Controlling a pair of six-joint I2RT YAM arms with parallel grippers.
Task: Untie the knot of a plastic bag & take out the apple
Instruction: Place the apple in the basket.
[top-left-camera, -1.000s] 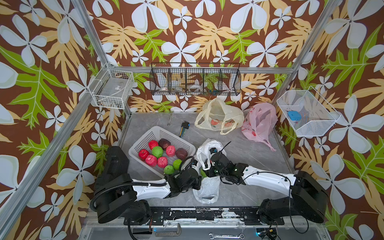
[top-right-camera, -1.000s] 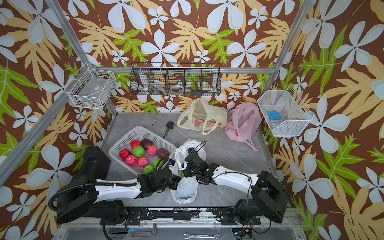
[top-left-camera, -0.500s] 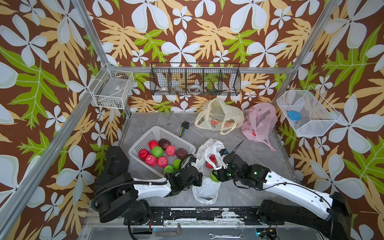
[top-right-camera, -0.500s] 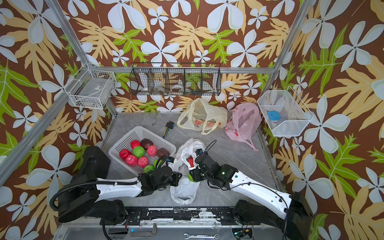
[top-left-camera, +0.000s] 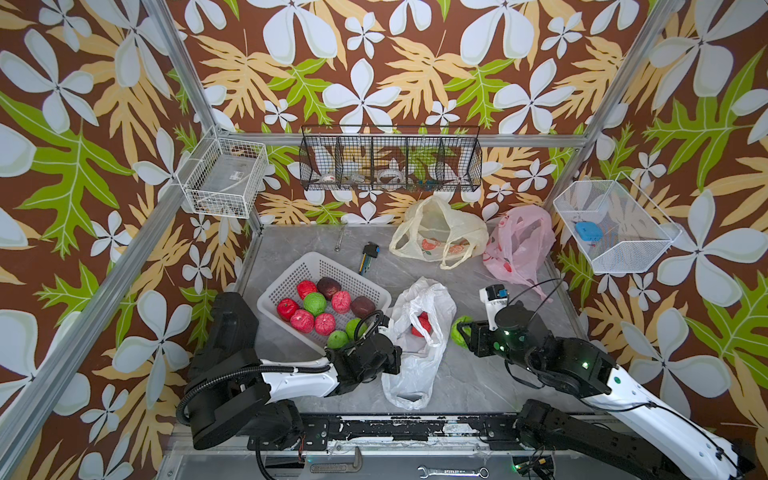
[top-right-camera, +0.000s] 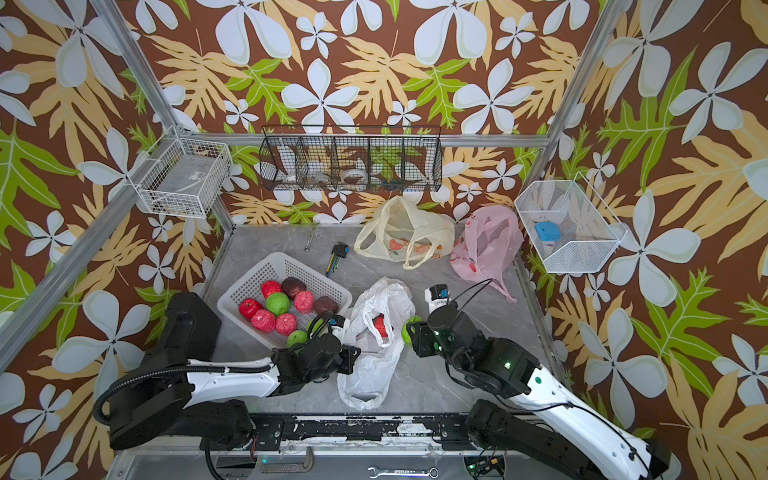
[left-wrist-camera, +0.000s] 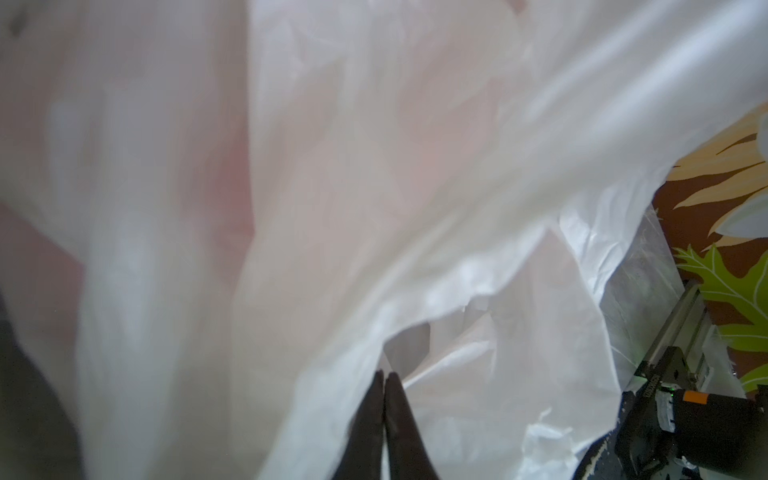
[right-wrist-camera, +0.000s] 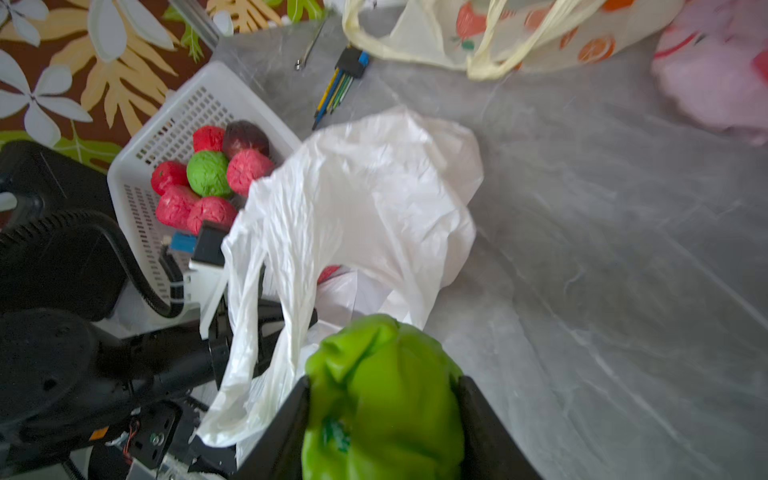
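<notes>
Green apple (top-left-camera: 459, 329) clamped in right tool (right-wrist-camera: 385, 382), just right of white plastic bag (top-left-camera: 415, 365) lying on grey surface (top-left-camera: 478, 382). Left tool (left-wrist-camera: 384, 380) pressed together at bag's left side; grip on film cannot be confirmed.

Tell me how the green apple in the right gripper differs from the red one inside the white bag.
The green apple is outside the white bag, clamped in the right gripper; the red apple lies inside it, ungripped. The green apple sits in open view; the red apple is partly hidden by plastic. Both look roundish.
</notes>
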